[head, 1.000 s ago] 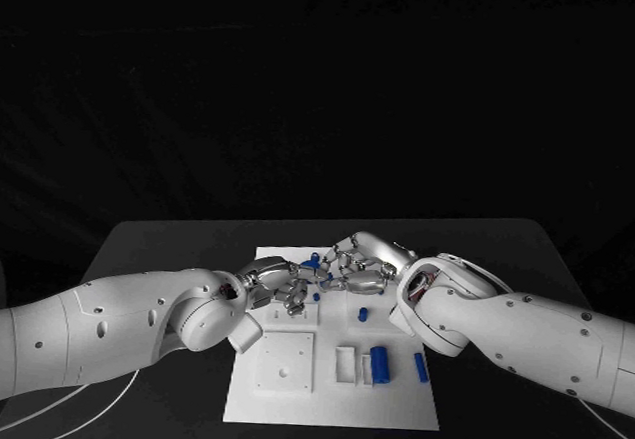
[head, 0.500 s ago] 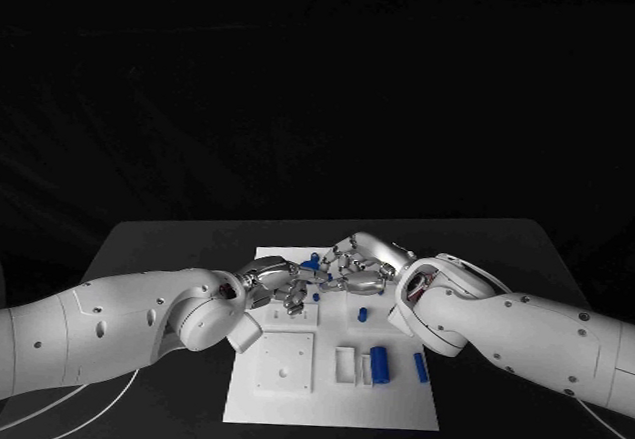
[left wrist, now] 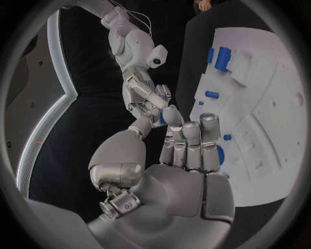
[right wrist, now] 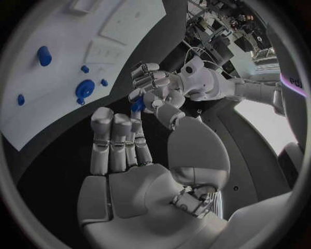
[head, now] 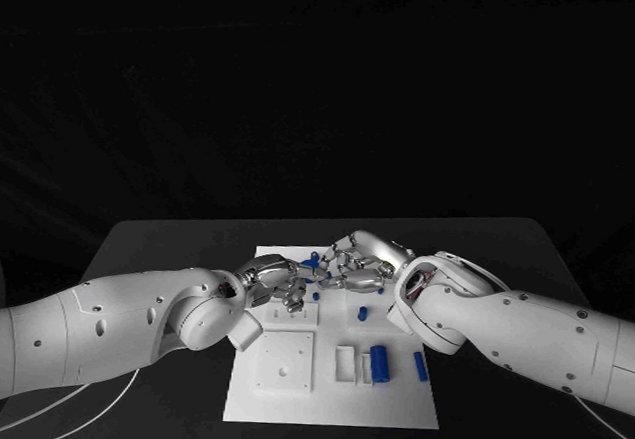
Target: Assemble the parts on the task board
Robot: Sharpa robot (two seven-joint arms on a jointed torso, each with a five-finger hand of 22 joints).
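Above the far half of the white task board [head: 328, 406] my two hands meet fingertip to fingertip. A small blue part [head: 311, 264] sits between them. The left hand [head: 275, 280] pinches the blue part [left wrist: 160, 117] between thumb and a fingertip. The right hand [head: 358, 265] also has its fingertips on the blue part [right wrist: 137, 105]. Both hands hover over the board, not resting on it. The right hand [left wrist: 144, 88] reaches in across from the left hand [left wrist: 184, 171], and the left hand [right wrist: 155, 88] faces the right hand [right wrist: 129, 171].
On the board lie a blue cylinder [head: 380, 364], a slim blue piece [head: 420, 366], a blue peg [head: 363, 311] and a white block [head: 345, 363]. A square recessed plate [head: 288, 363] takes its near left. The black table [head: 158, 245] surrounds the board.
The right hand has held still. The blue part stays between the two hands.
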